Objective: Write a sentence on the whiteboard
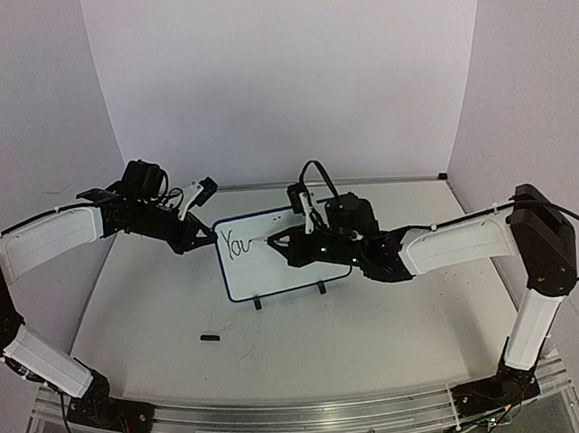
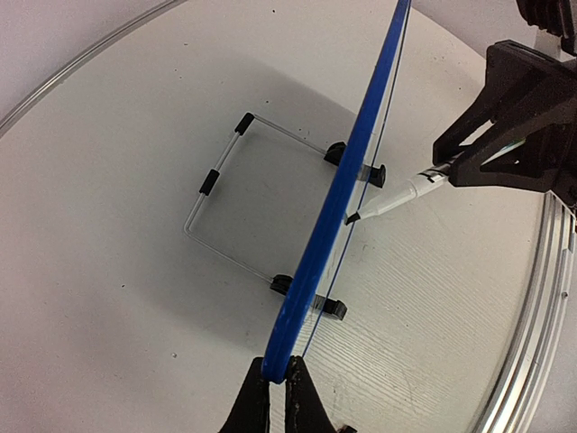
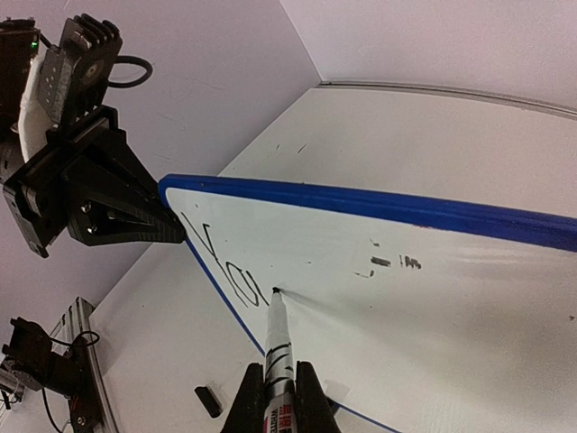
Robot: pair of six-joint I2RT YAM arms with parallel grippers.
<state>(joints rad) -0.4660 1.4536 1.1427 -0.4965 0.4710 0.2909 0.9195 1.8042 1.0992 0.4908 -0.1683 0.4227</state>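
The whiteboard (image 1: 264, 274) stands upright at mid-table on two black feet, blue-framed. Black lettering "You" (image 1: 236, 244) sits at its upper left, and it shows in the right wrist view as lettering (image 3: 225, 275) on the board (image 3: 406, 271). My left gripper (image 1: 209, 237) is shut on the board's top left corner; the left wrist view shows its jaws (image 2: 278, 374) pinching the blue frame (image 2: 343, 180). My right gripper (image 3: 278, 383) is shut on a black-and-white marker (image 3: 277, 334). The marker's tip touches the board just right of the letters. In the top view, the right gripper (image 1: 280, 242) is in front of the board's face.
A small black marker cap (image 1: 211, 336) lies on the table in front of the board's left side, also seen as the cap (image 3: 208, 400). A wire stand (image 2: 225, 189) props the board from behind. White walls close in the back and sides.
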